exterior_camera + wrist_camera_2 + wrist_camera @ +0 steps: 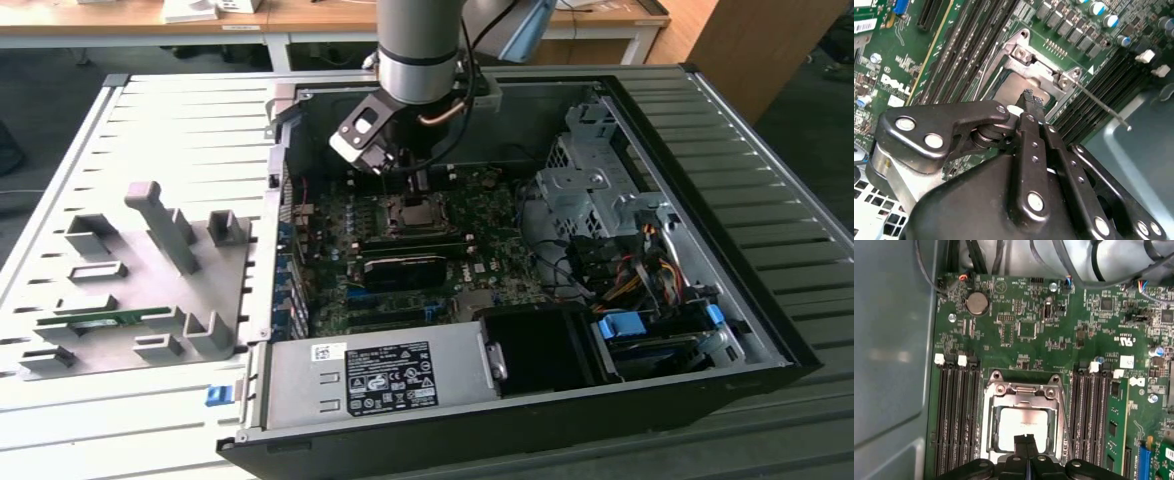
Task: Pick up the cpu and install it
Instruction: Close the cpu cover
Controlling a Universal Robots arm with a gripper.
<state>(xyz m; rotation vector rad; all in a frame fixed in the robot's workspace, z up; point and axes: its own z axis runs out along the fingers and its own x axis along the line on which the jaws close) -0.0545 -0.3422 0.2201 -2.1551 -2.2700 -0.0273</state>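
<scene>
The cpu (1013,421) lies flat in the motherboard socket, its silver-grey top framed by the metal socket frame (1024,390). In the second wrist view the cpu (1013,90) shows just beyond the fingertips. My gripper (1026,439) hangs directly over it, its two black fingers pressed together and shut, with nothing between them. Whether the tips touch the chip I cannot tell. In the exterior view the gripper (419,187) reaches down into the open computer case over the socket (424,210). The socket's thin lever (1099,102) sticks out to one side.
Black memory slots (956,415) flank the socket, and a green memory stick (1114,430) stands in a slot on one side. A grey fixture plate (134,290) lies at the exterior view's left. The drive cage (594,190), cables and power supply (387,375) crowd the case.
</scene>
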